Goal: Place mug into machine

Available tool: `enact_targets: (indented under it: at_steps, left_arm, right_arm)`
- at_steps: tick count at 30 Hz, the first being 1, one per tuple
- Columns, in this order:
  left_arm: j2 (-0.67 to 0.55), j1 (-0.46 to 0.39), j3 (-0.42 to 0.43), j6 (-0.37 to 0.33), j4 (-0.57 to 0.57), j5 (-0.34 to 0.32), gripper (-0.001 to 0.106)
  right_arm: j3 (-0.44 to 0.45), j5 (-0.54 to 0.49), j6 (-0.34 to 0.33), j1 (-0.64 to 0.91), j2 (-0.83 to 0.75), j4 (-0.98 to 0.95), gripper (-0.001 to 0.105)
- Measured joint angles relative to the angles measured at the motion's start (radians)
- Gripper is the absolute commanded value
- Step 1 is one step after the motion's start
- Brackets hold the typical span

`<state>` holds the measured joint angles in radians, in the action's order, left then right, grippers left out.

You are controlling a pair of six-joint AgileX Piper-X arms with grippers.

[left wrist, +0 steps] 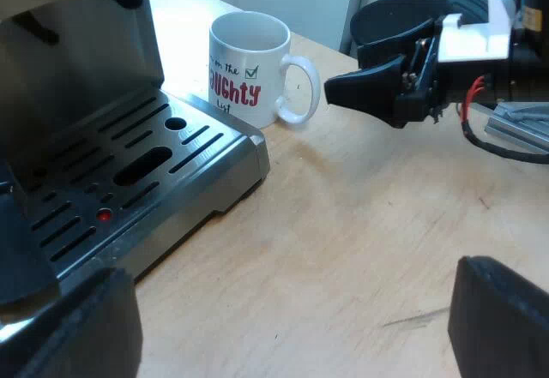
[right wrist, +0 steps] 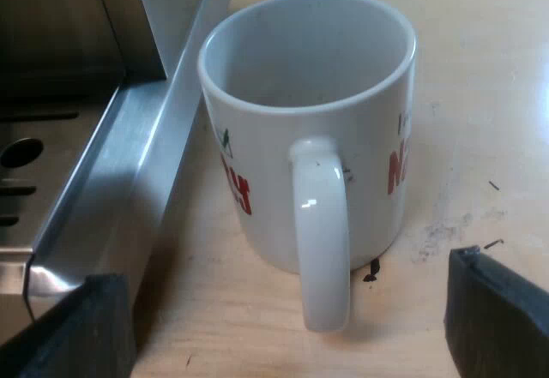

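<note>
Two tools, each spread wide and holding nothing. For the right tool [right wrist: 287,331], the black fingers [right wrist: 502,314] stand far apart. The mug [right wrist: 360,151] sits just ahead of them with its handle [right wrist: 322,232] turned straight toward the gap; neither finger touches handle or wall. In the left wrist view, the right tool's tip lies just beside the handle, with a narrow gap between them. The left tool [left wrist: 283,339] hangs over bare worktop [left wrist: 369,224] near a corner of the espresso machine [left wrist: 77,44], well apart from the mug. The mug is white, upright and empty. It stands on the worktop just beside the side edge of the steel drip tray [left wrist: 236,142], outside it; contact with that edge cannot be told. Writing on the mug's wall, left wrist view: "on The" in dark script beside a green-ticked box, then large red capitals ending "UGHTY", the first letters hidden round the curve, then a small dark word, probably "List". Beside the handle, right wrist view: fragments of red letters, unreadable.
</note>
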<state>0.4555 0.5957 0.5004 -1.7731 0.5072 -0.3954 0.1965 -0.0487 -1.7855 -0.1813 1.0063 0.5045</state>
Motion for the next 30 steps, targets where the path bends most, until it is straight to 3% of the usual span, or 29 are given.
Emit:
enact_targets:
  at_steps: [10,24,30]
  left_arm:
    - [0.0,0.0,0.0,0.0,0.0,0.0,0.079]
    - [0.0,0.0,0.0,0.0,0.0,0.0,0.079]
    - [0.0,0.0,0.0,0.0,0.0,0.0,0.079]
  right_arm:
    - [0.0,-0.054,0.0,0.0,0.21,0.207,0.077]
    - [0.142,-0.06,0.005,0.0,0.405,0.249,0.077]
    - [0.151,-0.06,0.005,0.0,0.428,0.248,0.073]
